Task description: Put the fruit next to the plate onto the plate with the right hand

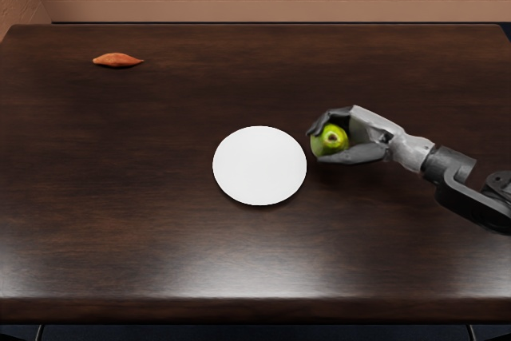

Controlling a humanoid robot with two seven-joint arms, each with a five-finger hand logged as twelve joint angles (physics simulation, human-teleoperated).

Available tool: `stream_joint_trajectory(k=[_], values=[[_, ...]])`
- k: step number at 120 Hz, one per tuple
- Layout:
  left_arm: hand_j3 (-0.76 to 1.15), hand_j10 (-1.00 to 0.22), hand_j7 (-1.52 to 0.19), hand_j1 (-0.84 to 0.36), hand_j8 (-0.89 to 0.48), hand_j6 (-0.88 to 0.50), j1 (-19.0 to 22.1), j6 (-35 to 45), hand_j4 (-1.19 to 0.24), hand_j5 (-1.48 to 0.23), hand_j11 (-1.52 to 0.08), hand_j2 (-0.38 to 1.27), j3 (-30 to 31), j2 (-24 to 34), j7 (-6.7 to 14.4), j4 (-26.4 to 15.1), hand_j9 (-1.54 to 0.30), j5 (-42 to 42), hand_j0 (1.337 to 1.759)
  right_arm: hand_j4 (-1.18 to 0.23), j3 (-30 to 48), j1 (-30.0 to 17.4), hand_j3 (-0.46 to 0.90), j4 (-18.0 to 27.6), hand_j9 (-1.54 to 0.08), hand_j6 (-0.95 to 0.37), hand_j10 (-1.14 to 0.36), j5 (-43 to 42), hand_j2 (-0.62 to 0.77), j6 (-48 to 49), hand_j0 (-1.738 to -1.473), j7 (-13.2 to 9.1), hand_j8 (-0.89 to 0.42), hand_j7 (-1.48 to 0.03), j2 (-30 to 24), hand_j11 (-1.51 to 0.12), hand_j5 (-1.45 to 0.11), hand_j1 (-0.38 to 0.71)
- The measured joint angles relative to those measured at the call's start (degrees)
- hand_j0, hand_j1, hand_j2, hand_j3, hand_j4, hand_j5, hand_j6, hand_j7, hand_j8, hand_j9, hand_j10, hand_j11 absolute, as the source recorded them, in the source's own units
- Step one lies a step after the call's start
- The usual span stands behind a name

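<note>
Counted one table (120,221), dark glossy wood, filling nearly the whole view and bearing everything else. Counted one arm, the right arm (459,177), reaching in from the right edge at a slant toward the middle; saw nothing of the left. Counted one plate (259,165), white, round and bare, lying flat near the table's centre, presumably set there as the target. Found the right hand (359,137) just beside the plate's right rim, fingers curled over the top and thumb wrapped along the near side, clasping one green fruit (330,140) between them. Judged that wrap-around hold suited to a round, smooth thing, liable to roll or slip from a lighter pinch. Placed the green fruit just off the plate's right edge, not over it; could not tell whether lifted clear of the wood or resting on it. Judged the carry onto the plate not yet done, with only a short move leftward needed. Counted one orange thing (117,60), small and spindle-shaped, far off at the back left, well apart from the plate, so probably not the fruit meant.
</note>
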Motion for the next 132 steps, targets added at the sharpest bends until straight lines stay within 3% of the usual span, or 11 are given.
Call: stream_joint_trajectory(k=[22,61,100,122,132], values=[[0.00,0.00,0.00,0.35,0.00,0.00,0.01,0.01,0.00,0.00,0.00,0.00,-0.01,0.00,0.00,0.00,0.00,0.00,1.658,-0.68,0.61,0.39,0.00,2.07,-0.95,-0.38,-0.26,1.12,-0.03,1.92,-1.646,-0.01,-0.17,-0.92,0.90,-0.99,-0.96,0.28],[0.00,0.00,0.00,0.35,0.00,0.00,0.02,0.00,0.00,0.00,0.00,0.00,-0.01,0.00,0.00,0.00,0.00,0.01,1.658,-0.68,1.07,0.96,0.00,2.39,-0.95,-0.40,-0.27,1.47,-0.06,1.64,-1.647,-0.68,-0.18,-0.92,7.25,-0.98,-0.96,0.27],[0.00,0.00,0.00,0.35,0.00,0.00,-0.05,0.01,0.00,0.00,0.00,0.00,0.00,0.00,0.00,0.00,0.00,-0.01,1.658,-0.68,0.41,1.12,0.00,-4.90,-0.94,-0.40,-0.28,0.21,-0.09,1.40,-1.645,-0.81,-0.19,-0.91,15.16,-0.99,-0.95,0.26],[0.00,0.00,0.00,0.35,0.00,0.00,0.01,0.00,0.00,0.00,0.00,0.00,0.00,0.00,0.00,0.00,0.00,-0.01,1.658,-0.68,0.26,1.14,0.00,-7.75,-0.95,-0.39,-0.27,-0.80,-0.06,0.80,-1.645,-0.79,-0.18,-0.91,17.48,-0.99,-0.95,0.27],[0.00,0.00,0.00,0.35,0.00,0.00,0.01,0.00,0.00,0.00,0.00,0.00,0.00,0.00,0.00,0.00,0.00,0.00,1.658,-0.68,0.24,1.14,0.00,-8.59,-0.95,-0.41,-0.28,-1.07,-0.11,0.69,-1.645,-0.80,-0.19,-0.91,18.22,-0.99,-0.95,0.24]])
